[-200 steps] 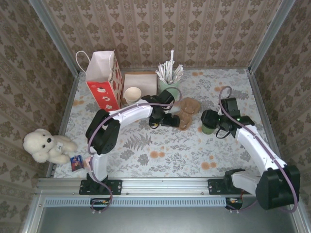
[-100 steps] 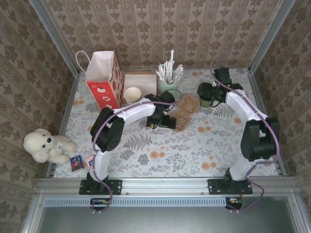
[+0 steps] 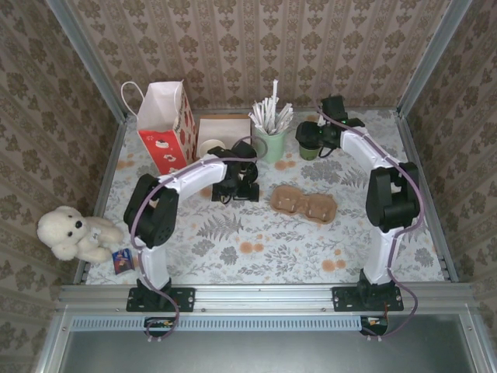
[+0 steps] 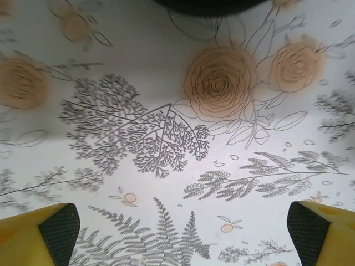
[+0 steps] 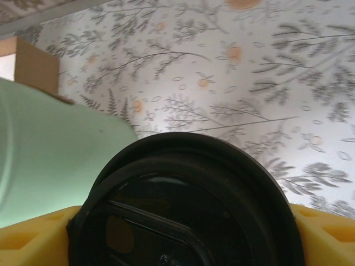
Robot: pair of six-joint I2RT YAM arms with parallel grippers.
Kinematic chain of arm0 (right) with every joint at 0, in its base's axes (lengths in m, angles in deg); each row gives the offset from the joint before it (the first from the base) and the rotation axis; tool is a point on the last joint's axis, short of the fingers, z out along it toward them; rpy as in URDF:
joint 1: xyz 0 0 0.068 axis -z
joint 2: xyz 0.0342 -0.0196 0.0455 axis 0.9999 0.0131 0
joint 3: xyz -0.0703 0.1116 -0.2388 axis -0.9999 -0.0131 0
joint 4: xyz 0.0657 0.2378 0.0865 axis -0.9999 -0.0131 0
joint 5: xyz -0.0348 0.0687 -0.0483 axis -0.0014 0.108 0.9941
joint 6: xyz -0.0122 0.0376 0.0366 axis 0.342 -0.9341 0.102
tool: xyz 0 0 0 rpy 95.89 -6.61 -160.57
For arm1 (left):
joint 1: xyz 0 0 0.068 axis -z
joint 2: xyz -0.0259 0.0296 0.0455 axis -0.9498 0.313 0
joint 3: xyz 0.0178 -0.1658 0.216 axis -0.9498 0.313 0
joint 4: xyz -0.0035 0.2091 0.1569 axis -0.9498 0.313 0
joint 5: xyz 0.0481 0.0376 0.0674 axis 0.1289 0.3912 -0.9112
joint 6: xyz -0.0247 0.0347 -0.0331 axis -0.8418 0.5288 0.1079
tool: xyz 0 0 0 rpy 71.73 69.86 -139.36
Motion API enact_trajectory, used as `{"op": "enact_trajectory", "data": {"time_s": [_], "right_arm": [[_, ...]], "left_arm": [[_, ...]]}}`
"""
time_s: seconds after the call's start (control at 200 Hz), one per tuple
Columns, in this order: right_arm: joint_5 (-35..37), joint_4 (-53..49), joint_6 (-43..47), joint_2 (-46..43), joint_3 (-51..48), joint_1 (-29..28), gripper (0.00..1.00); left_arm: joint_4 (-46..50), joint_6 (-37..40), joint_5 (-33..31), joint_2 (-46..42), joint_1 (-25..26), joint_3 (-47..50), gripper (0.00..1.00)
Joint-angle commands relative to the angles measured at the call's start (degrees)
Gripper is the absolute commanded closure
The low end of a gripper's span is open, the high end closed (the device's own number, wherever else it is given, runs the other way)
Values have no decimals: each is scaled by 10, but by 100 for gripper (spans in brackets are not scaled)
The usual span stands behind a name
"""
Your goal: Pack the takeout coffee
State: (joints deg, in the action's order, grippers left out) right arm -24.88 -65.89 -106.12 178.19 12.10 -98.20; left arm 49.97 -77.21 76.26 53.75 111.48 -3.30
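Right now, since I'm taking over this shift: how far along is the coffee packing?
Done: the carrier lies flat mid-table, wells empty. In hand: the right gripper is shut on the coffee beside the straw cup. Left: seating it in the carrier, perhaps then the bag. The left gripper hangs open, empty.

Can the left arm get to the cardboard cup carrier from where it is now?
Probably yes. The left gripper is open and empty beside the cup carrier, with bare tablecloth between them. The right gripper, holding the takeout coffee, is at the back.
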Motion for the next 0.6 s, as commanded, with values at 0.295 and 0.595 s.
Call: {"op": "enact_trajectory", "data": {"time_s": [0.295, 0.595], "right_arm": [[-3, -20, -14, 67, 77, -31, 16], [22, -37, -9, 78, 88, -43, 14]], "left_arm": [[-73, 1, -14, -120, -2, 77, 0], [-89, -3, -10, -145, -8, 101, 0]]}}
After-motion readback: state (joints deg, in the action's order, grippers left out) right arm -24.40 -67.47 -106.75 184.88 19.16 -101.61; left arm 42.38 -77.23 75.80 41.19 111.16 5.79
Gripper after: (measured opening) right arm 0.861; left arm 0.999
